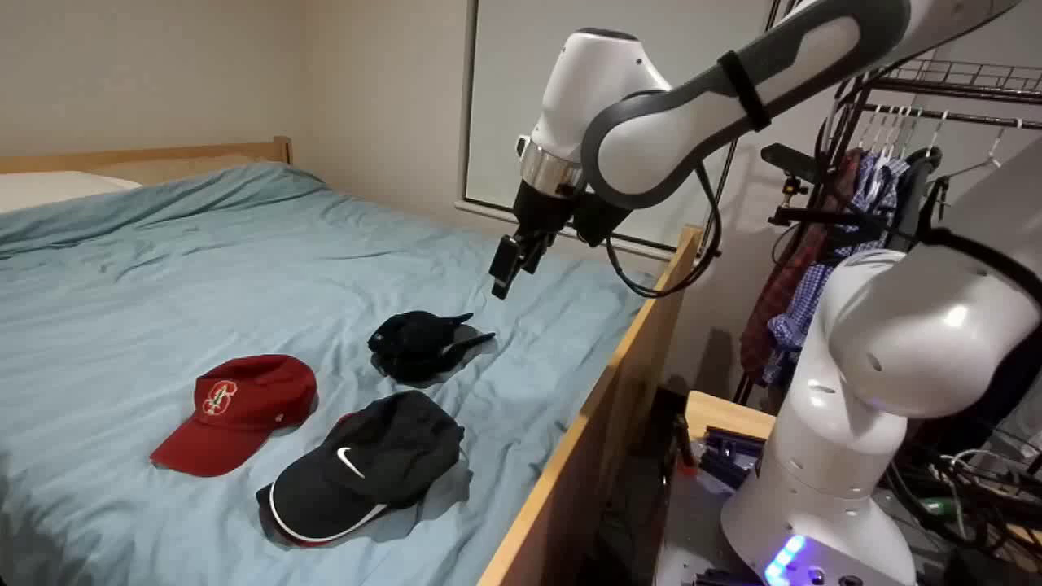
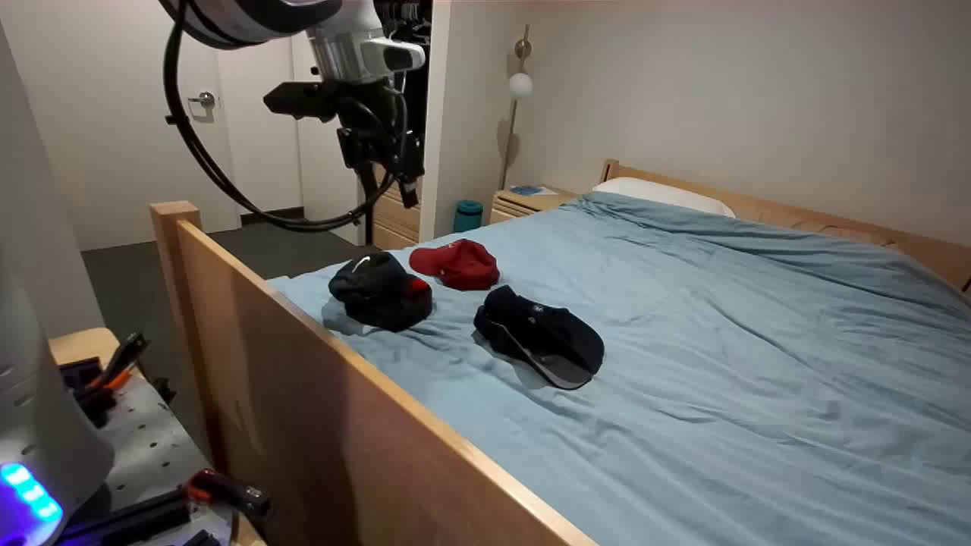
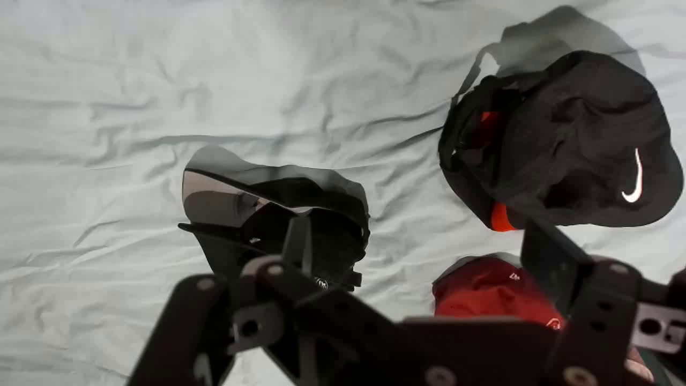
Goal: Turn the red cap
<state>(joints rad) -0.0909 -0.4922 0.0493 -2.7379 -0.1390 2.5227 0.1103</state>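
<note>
Rumpled blue fabric bed sheet (image 1: 203,277) with three caps on it, a jointed white-and-grey robot arm (image 1: 651,155) reaching over.

Just beside the rounded black cloth cap with a white swoosh (image 1: 383,452) lies the red cloth cap (image 1: 244,407), crown up, sheet showing between them, its bill pointing roughly the same way; it is on the swoosh cap's far side from the flat, pale wooden bed board (image 2: 303,394). Near the swoosh cap, also apart from it, lies the dark cloth cap with a small pale emblem (image 2: 546,334). Well apart from the swoosh cap and higher, the black two-fingered gripper (image 3: 415,230) hangs in the air, its fingers (image 3: 552,262) set wide.
</note>
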